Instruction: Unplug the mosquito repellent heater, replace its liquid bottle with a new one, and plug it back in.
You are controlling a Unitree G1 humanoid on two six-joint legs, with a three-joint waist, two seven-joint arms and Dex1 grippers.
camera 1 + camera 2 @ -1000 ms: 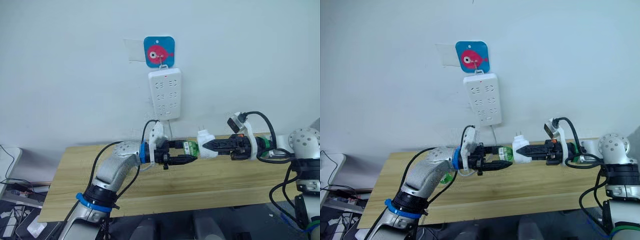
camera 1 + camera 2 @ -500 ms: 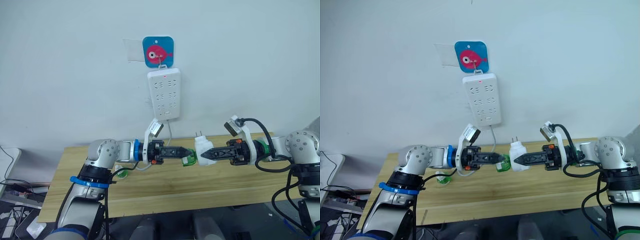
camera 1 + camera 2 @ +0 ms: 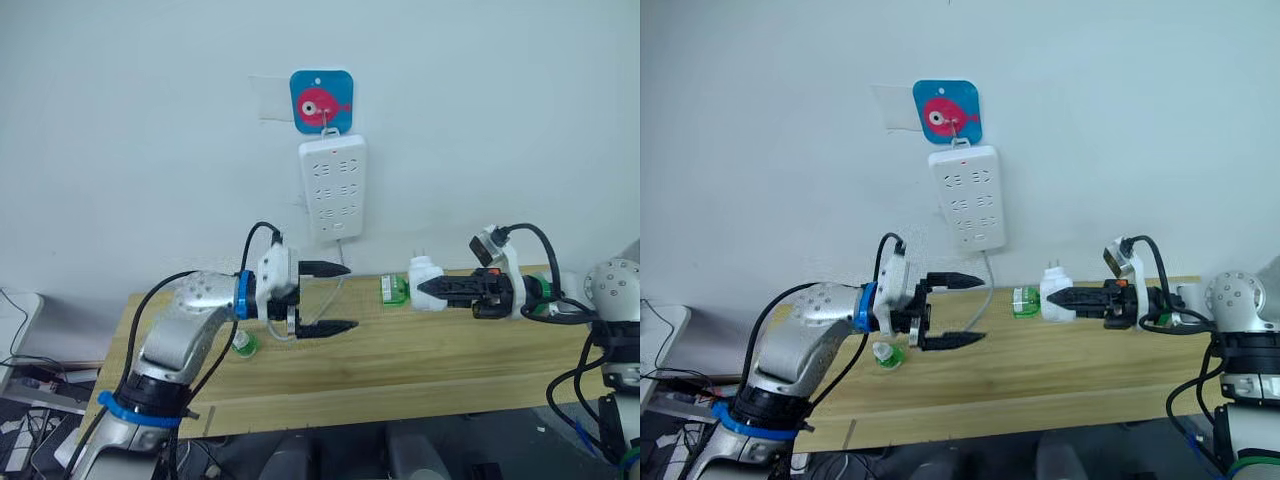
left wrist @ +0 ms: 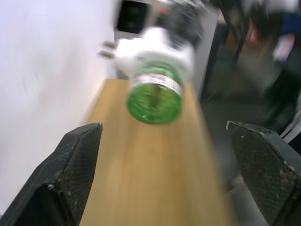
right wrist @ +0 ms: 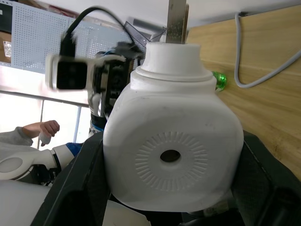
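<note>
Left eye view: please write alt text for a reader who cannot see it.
The right gripper holds the mosquito repellent heater with a green bottle in it above a wooden table, and the open left gripper faces it, apart. A white power strip hangs on the wall above; another green bottle stands on the table.

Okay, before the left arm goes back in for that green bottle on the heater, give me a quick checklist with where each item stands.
1. Small white plastic plug-in heater out of the long white power strip: ok.
2. Right gripper clamped on the heater: ok.
3. Left gripper open and empty: ok.
4. Translucent green bottle in the heater, ahead of the left fingertips in the left wrist view: ok.
5. How far the bottle is unscrewed: cannot tell.
6. Capped green spare bottle standing on the wooden table: ok.
</note>
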